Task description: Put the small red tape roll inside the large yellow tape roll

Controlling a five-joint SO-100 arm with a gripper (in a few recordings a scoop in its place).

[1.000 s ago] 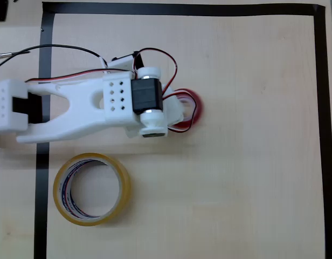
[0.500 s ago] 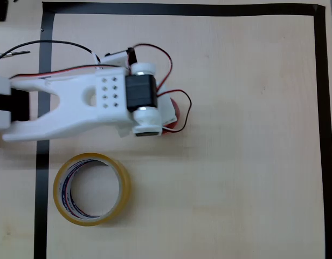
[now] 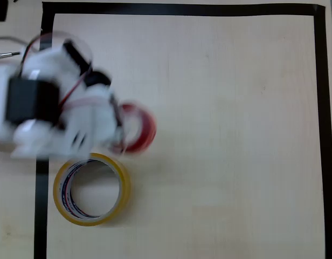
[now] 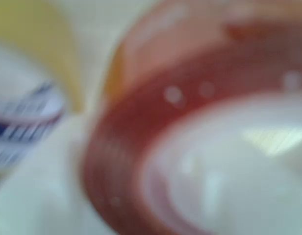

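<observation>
In the overhead view my white arm is motion-blurred at the left. Its gripper is shut on the small red tape roll, which hangs just above and to the right of the large yellow tape roll. The yellow roll lies flat on the table at the lower left, its hole open and its core printed with red and blue lines. In the wrist view the red roll is very close and blurred, with its white core facing the camera. The yellow roll sits at the upper left there. My fingers are not distinct in either view.
The light wooden table is bordered by black tape lines along the top, left and right. Red and black cables run along the arm. The arm overlaps the left black line.
The arm has swung left and down, carrying the red roll from the table's middle towards the yellow roll. The yellow roll has not moved.
</observation>
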